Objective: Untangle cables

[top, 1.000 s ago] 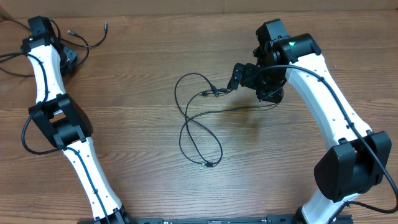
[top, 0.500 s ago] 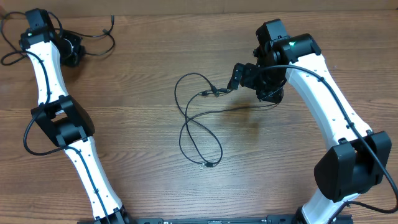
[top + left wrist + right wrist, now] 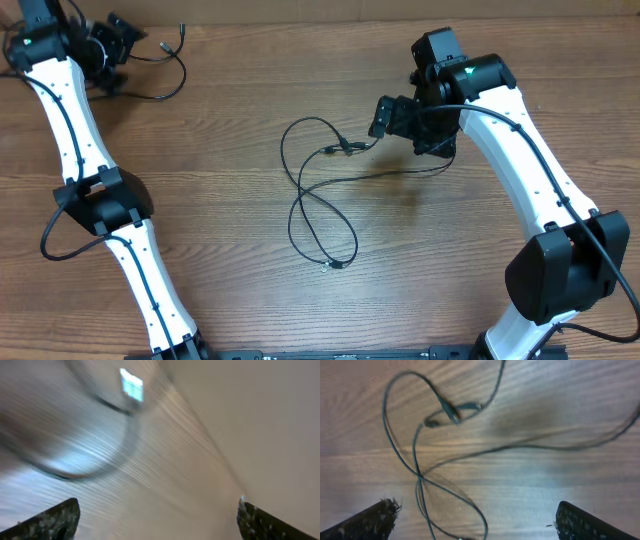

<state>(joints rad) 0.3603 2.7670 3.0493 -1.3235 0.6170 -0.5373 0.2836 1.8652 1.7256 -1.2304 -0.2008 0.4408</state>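
Fingers (image 3: 47,520) of our left gripper (image 3: 159,507) have just sprung wide at the far corner, leaving one cable (image 3: 181,74) clear of the loops (image 3: 315,200) beneath our open right gripper (image 3: 476,507).

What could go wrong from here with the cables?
1. The centre tangle has strands crossing each other. The right gripper hovers over one end, jaws open, and pulling a single strand may tighten the crossing rather than free it.
2. The loose cable lies near the far edge of the table, beside the left gripper, jaws open. That arm could snag it or drag it off.
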